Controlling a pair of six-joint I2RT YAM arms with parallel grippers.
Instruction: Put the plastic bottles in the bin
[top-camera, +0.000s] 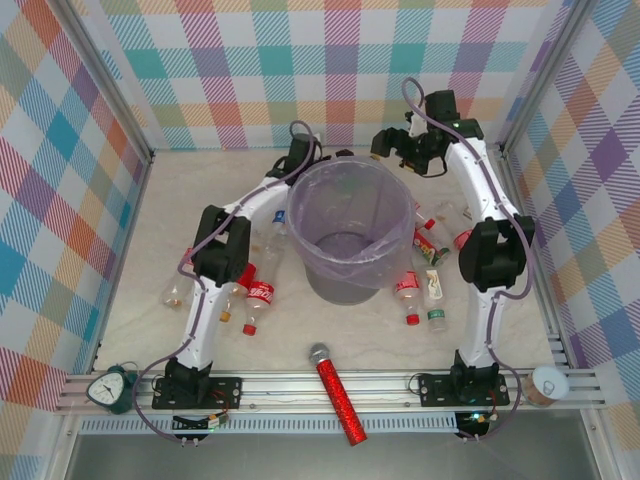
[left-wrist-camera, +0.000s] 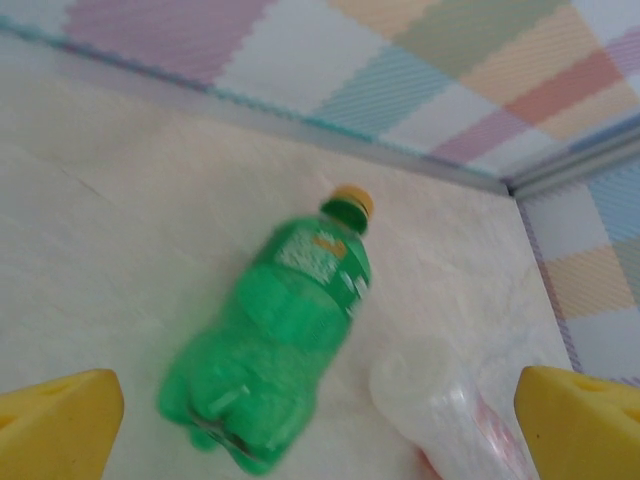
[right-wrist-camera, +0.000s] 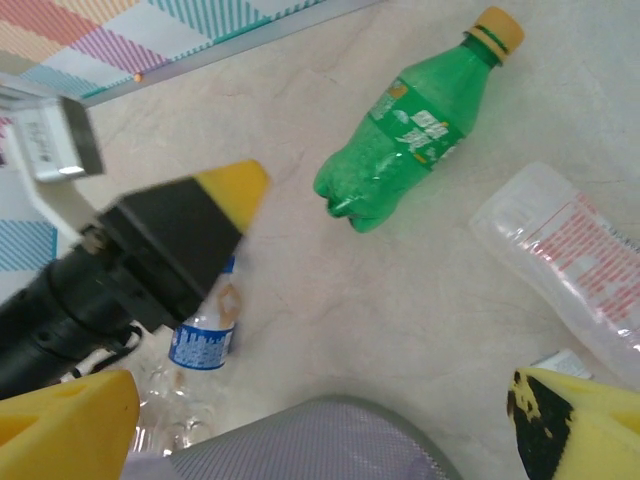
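plastic bottles (top-camera: 258, 298) lie on the desk (top-camera: 160, 220) left and right of the bin (top-camera: 340, 285), centre of the top view. left wrist view: left jaws spread, empty; green bottle (left-wrist-camera: 280, 350) mid-frame, beside a clear bottle (left-wrist-camera: 440, 410). right wrist view: right jaws spread, empty; green bottle (right-wrist-camera: 415, 130) upper right, bin (right-wrist-camera: 310, 440) at the bottom edge.

1 green bottle (right-wrist-camera: 415, 125) lies flat near 1 clear red-printed bottle (right-wrist-camera: 570, 265).

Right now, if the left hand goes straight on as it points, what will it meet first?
Probably the green bottle, lying just ahead of the open left hand; depth is unclear.
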